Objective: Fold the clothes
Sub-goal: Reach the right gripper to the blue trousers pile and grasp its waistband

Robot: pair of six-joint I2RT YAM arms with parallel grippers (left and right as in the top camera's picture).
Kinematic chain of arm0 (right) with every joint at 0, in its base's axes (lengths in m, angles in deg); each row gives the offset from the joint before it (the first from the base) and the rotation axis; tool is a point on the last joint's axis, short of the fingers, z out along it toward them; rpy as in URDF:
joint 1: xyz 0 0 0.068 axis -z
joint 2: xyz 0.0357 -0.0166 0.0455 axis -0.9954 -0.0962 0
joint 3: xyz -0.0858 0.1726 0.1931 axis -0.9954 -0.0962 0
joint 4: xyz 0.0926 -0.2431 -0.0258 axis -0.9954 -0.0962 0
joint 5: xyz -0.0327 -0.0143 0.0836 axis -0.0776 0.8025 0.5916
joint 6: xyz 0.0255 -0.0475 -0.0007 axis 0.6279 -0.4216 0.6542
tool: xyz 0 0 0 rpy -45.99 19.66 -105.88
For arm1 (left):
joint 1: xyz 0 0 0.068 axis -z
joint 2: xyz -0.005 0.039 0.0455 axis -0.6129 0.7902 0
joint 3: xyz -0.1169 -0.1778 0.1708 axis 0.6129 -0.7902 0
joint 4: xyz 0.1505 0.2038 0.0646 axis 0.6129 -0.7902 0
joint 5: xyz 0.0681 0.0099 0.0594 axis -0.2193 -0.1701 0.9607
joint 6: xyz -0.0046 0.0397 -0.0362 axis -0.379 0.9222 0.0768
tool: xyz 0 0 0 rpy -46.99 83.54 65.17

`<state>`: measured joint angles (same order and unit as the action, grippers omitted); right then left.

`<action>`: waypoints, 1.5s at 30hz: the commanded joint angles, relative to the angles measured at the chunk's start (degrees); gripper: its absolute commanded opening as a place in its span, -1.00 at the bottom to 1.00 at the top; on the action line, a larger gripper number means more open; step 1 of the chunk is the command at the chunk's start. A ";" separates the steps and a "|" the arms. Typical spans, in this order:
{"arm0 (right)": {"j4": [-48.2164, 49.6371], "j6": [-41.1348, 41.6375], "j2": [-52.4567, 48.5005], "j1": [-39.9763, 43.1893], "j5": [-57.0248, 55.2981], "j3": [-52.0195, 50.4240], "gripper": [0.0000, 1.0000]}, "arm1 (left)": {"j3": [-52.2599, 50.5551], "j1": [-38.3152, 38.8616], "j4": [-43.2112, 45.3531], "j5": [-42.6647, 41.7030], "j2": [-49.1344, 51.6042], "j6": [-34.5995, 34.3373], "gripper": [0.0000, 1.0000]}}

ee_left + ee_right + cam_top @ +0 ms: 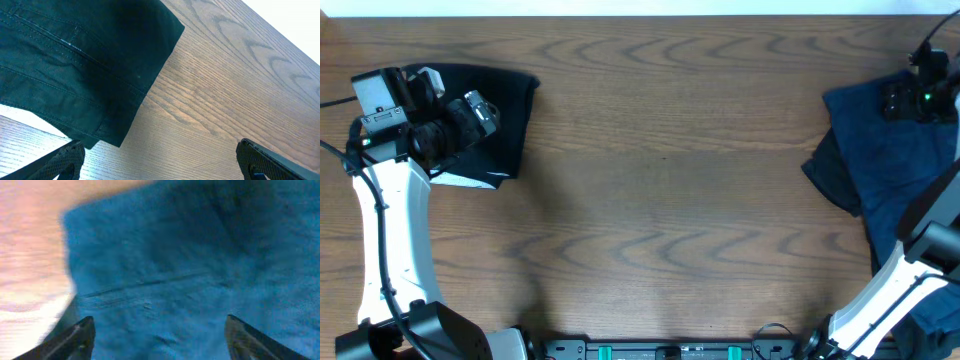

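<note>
We see a black cloth [505, 110] at the far left of the counter [670, 200]. It lies flat. Its right edge runs straight but leans a little. A white bit [470, 180] peeks out along its near edge, and we cannot tell what it is.

The left pincer [480, 112] hangs over the left part of the black cloth. It is released, with its fingers [62, 160] spread wide and nothing between them. In the left wrist view one finger is close by the stitched edge of the cloth. The other finger is over bare wood.

A blue cloth [895, 160] lies at the far right and runs off the side of the picture. A dark cloth [828, 175] sticks out from under its left edge.

The right pincer [912, 100] is over the far part of the blue cloth. The right wrist view is blurry. Still, its fingers [75, 340] stand apart above the blue cloth and we see no cloth pinched between them. A seam runs across the cloth there, and wood shows past its left edge.

Between the two piles is a wide stretch of bare wood.
</note>
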<state>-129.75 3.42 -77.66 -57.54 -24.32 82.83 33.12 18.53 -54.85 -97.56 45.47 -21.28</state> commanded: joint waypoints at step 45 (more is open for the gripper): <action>12.57 12.41 -10.75 -19.45 -28.28 -4.68 0.47 | -0.28 0.11 -0.04 0.28 0.33 0.33 0.96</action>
<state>-115.85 13.96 -88.13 -76.86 -50.39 79.75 33.12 18.53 -54.85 -97.54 45.47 -21.28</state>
